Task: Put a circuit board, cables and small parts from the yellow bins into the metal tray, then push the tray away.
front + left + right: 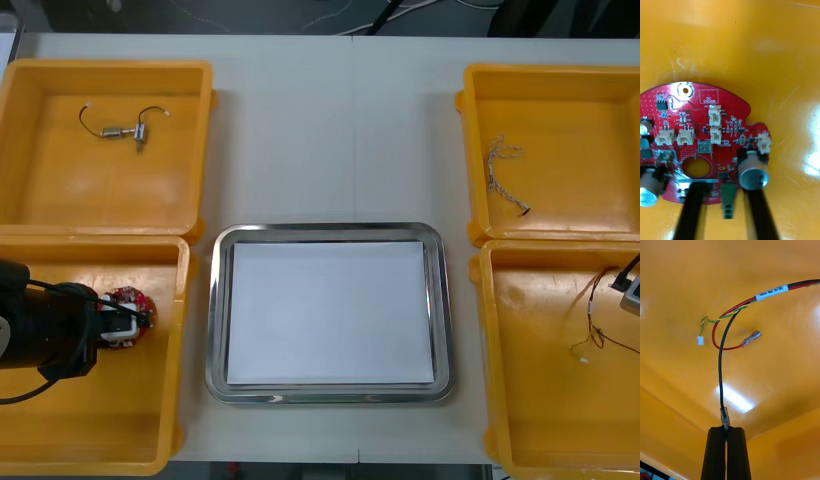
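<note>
Left end effector (124, 324) is pinching circuit board (703, 131), lower left; right end effector (726, 432) is clamping black cable (720, 367) by its tip, risking slip-out during lift.

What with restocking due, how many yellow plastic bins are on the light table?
4. Far left bin, with small metal parts; near left bin, with a round red circuit board; far right bin, with a twisted cable; near right bin, with a black cable.
</note>
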Available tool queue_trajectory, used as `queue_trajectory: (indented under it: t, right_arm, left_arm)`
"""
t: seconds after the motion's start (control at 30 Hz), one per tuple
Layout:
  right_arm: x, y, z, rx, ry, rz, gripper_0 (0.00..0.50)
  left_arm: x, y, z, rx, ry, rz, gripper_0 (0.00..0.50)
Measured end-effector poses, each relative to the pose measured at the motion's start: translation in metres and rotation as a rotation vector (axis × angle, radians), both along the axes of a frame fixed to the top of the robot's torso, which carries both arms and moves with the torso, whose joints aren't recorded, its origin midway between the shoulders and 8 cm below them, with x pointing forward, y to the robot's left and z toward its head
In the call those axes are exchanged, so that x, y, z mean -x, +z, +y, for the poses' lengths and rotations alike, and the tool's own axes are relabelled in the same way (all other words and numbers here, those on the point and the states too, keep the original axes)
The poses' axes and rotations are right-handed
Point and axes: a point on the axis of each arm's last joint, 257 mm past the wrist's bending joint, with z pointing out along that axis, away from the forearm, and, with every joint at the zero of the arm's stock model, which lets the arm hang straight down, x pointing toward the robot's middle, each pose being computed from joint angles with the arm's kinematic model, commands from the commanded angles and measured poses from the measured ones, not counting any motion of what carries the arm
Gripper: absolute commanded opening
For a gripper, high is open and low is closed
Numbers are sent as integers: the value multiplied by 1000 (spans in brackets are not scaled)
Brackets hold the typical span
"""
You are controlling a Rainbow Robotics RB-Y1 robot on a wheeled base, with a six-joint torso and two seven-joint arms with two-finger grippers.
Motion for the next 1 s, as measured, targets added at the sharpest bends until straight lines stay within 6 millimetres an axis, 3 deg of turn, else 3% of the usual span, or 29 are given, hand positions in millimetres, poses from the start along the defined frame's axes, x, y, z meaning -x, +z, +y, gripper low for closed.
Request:
queue_trajectory:
  t: [0.03,0.37,0.67,0.83,1.0]
  right_arm:
    - [2,-1,0,-4,2,6,0]
    - [32,-13,12,-72,41,82,0]
    - [54,-24,10,-84,34,132,0]
    - [62,-27,13,-93,30,134,0]
    - [63,-26,24,-104,43,113,0]
  left_arm:
    - [0,0,0,-1,0,-1,0]
    - [-1,0,0,0,0,-3,0]
    - [7,4,-4,45,16,37,0]
    - [8,24,8,52,57,52,0]
    - [4,58,20,56,90,20,0]
